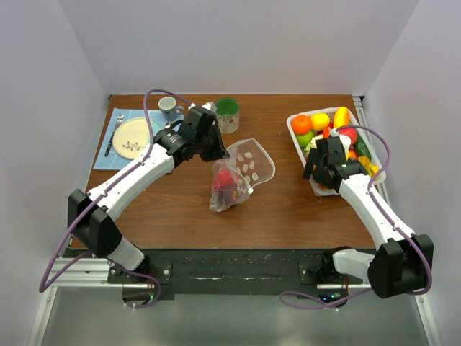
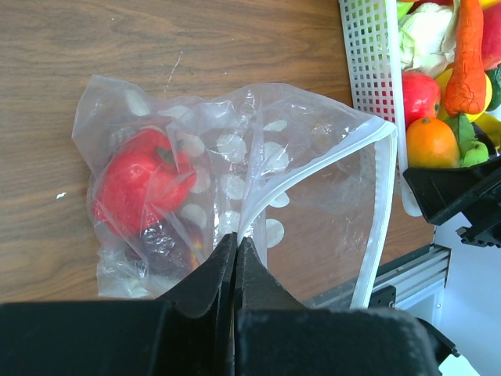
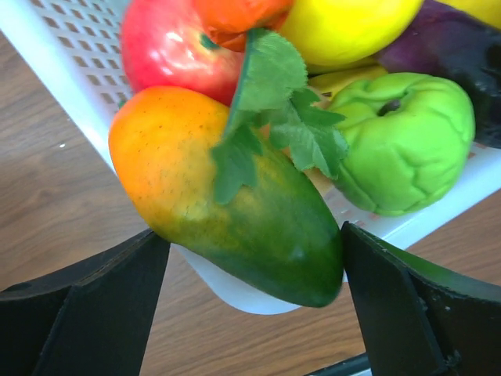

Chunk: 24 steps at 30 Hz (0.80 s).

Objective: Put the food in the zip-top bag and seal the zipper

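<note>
My right hand (image 3: 254, 301) is spread wide and empty, astride a glossy orange-green mango (image 3: 235, 204) on the slatted basket (image 3: 55, 55) corner. The mango's long axis slants across the gap. My left hand (image 2: 236, 241) pinches the soft dotted bag (image 2: 313, 157) by its zipper (image 2: 383, 180), its mouth gaping toward the basket on the bench (image 2: 156, 39).

Your left arm (image 1: 133, 179) and right arm (image 1: 374, 209) wear smooth white shells between chunky black joint blocks. A purple cable (image 1: 164, 91) loops along each. The left gripper (image 2: 235, 241) and right gripper (image 3: 254, 251) are matte black, their fingers (image 3: 407, 305) broad wedges.
</note>
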Each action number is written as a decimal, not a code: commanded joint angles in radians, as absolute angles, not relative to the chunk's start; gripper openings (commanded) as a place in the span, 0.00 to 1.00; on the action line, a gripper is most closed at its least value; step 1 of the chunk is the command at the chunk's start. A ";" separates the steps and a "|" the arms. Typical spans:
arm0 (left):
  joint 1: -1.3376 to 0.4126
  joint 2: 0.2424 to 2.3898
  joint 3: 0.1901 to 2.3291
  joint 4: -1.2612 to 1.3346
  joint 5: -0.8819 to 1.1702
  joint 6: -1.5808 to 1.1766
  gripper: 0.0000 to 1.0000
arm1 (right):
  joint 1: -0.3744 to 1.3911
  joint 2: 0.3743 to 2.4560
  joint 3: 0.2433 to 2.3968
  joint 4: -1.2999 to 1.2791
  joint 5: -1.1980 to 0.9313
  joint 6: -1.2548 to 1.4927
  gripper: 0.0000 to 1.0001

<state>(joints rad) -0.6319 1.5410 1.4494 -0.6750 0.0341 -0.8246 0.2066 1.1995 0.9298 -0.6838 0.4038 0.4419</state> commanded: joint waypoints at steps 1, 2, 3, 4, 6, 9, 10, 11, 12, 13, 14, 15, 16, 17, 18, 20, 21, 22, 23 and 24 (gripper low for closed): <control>-0.637 1.545 1.483 -0.663 0.046 -0.805 0.00 | 0.206 1.169 0.925 -0.647 0.374 0.460 0.86; -0.638 1.543 1.482 -0.663 0.048 -0.807 0.00 | 0.207 1.163 0.925 -0.646 0.374 0.460 0.84; -0.638 1.545 1.483 -0.663 0.048 -0.805 0.00 | 0.206 1.158 0.925 -0.646 0.373 0.460 0.80; -0.637 1.548 1.483 -0.661 0.049 -0.807 0.00 | 0.206 1.148 0.927 -0.647 0.371 0.459 0.78; -0.637 1.546 1.483 -0.661 0.051 -0.807 0.00 | 0.206 1.140 0.931 -0.652 0.367 0.457 0.78; -0.637 1.548 1.482 -0.658 0.051 -0.810 0.00 | 0.206 1.140 0.945 -0.652 0.365 0.449 0.80; -0.638 1.549 1.480 -0.657 0.052 -0.813 0.00 | 0.206 1.146 0.949 -0.650 0.364 0.449 0.81; -0.637 1.549 1.482 -0.655 0.054 -0.811 0.00 | 0.207 1.160 0.954 -0.646 0.357 0.448 0.80; -0.637 1.551 1.482 -0.655 0.054 -0.815 0.00 | 0.206 1.166 0.965 -0.641 0.341 0.452 0.80; -0.637 1.551 1.482 -0.653 0.057 -0.816 0.00 | 0.206 1.170 0.969 -0.635 0.336 0.453 0.80; -0.637 1.554 1.483 -0.653 0.058 -0.815 0.00 | 0.206 1.184 0.974 -0.624 0.331 0.454 0.80; -0.637 1.555 1.483 -0.653 0.058 -0.815 0.00 | 0.204 1.190 0.982 -0.618 0.333 0.457 0.80; -0.638 1.554 1.485 -0.653 0.060 -0.815 0.00 | 0.207 1.199 0.985 -0.615 0.334 0.459 0.80; -0.637 1.554 1.483 -0.653 0.058 -0.815 0.00 | 0.206 1.206 0.989 -0.608 0.337 0.460 0.80; -0.637 1.555 1.485 -0.653 0.057 -0.815 0.00 | 0.206 1.218 0.997 -0.604 0.336 0.460 0.80; -0.637 1.557 1.485 -0.655 0.058 -0.816 0.00 | 0.206 1.229 1.012 -0.598 0.345 0.462 0.80; -0.637 1.555 1.485 -0.655 0.058 -0.815 0.00 | 0.206 1.236 1.015 -0.597 0.348 0.463 0.80; -0.638 1.555 1.486 -0.655 0.058 -0.816 0.00 | 0.206 1.241 1.022 -0.595 0.363 0.462 0.80; -0.638 1.555 1.486 -0.655 0.057 -0.815 0.00 | 0.207 1.247 1.026 -0.600 0.370 0.462 0.79; -0.637 1.557 1.486 -0.655 0.060 -0.816 0.00 | 0.206 1.255 1.037 -0.600 0.374 0.460 0.79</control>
<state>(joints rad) -0.6315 1.5578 1.4494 -0.6746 0.0456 -0.8253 0.2062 1.2427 0.9730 -0.6411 0.3500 0.4511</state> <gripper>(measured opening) 0.019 0.798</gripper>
